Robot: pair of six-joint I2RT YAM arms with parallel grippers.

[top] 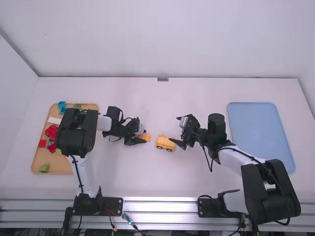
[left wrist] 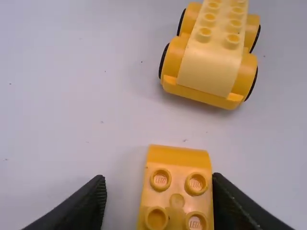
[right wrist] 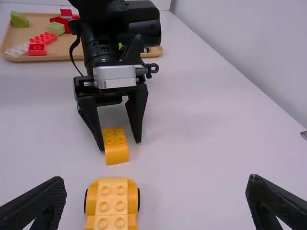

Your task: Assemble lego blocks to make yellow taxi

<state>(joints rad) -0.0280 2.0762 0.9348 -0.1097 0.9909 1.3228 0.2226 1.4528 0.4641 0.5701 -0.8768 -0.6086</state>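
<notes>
In the high view my left gripper [top: 142,137] stands around a small orange-yellow block [top: 146,137]. Its left wrist view shows the gripper [left wrist: 158,181] open, one finger against the studded block [left wrist: 177,187] and a gap on the other side. A yellow wheeled car body [top: 165,143] lies just right of that block, separated from it by a small gap; its studs face up in the left wrist view, car body [left wrist: 215,52]. My right gripper [top: 176,130] is just right of the car body. In the right wrist view that gripper [right wrist: 157,181] is open, with nothing between its fingers.
A wooden tray [top: 37,160] at the far left holds several red, green, blue and white blocks, partly under the left arm. A light blue tray [top: 261,132] lies on the right side of the table, beyond the right forearm.
</notes>
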